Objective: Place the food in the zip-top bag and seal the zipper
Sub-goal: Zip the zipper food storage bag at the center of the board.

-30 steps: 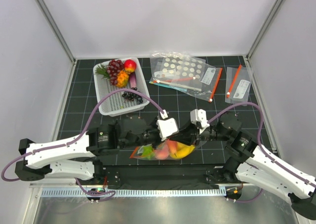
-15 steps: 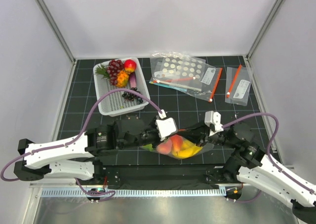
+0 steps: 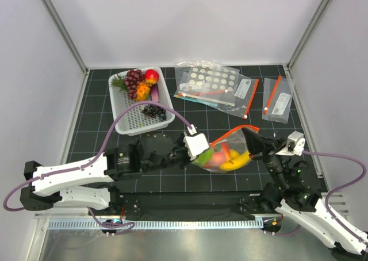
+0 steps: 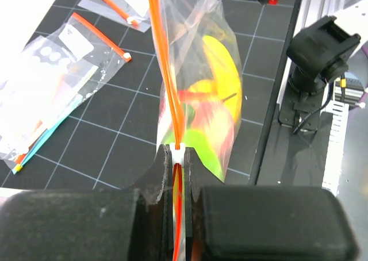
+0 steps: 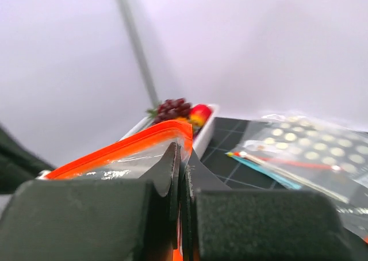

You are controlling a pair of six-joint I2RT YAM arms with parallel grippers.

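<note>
The zip-top bag (image 3: 227,156) hangs off the mat, stretched between both grippers, with its orange-red zipper (image 3: 229,135) on top. Inside it are the food pieces: yellow banana (image 4: 223,60), green piece (image 4: 202,152) and a pink-red piece (image 4: 192,100). My left gripper (image 3: 204,156) is shut on the zipper's left end, with the white slider (image 4: 179,153) at its fingertips (image 4: 162,157). My right gripper (image 3: 253,141) is shut on the bag's right corner (image 5: 185,157), at the zipper's right end.
A white slotted basket (image 3: 131,118) with grapes and other toy fruit stands at the back left. A dotted clear bag (image 3: 210,80) and labelled bags (image 3: 277,100) lie at the back right. The arm bases and front rail (image 3: 190,206) run along the near edge.
The right gripper has pulled right and up with the bag's corner. The bag has lifted, shifted right and stretched taut. The left gripper has stayed in place on the zipper.
</note>
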